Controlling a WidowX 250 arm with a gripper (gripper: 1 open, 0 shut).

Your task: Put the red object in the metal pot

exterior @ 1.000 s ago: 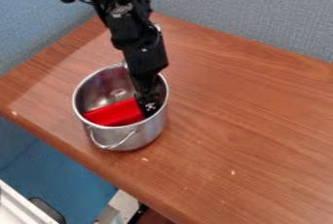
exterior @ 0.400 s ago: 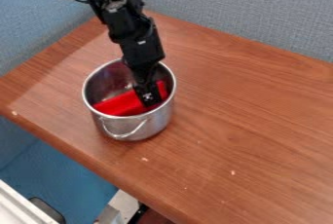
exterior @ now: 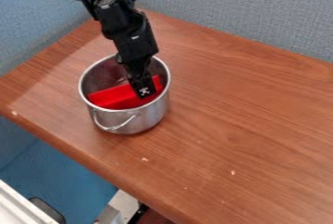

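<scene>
We see a brown wooden table (exterior: 247,92) with a smooth, faintly glossy top running diagonally across the scene. Behind it, at the far left, stands a blue-grey textured wall (exterior: 39,23). Below the table's near edge lies a blue floor (exterior: 53,174), evenly lit.

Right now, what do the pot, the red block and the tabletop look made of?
The metal pot: polished steel, mirror-like wall reflecting red. The red object: smooth and glossy, probably plastic or painted wood. The table: brown wood-grain surface, veneer or laminate; can't tell which.
</scene>
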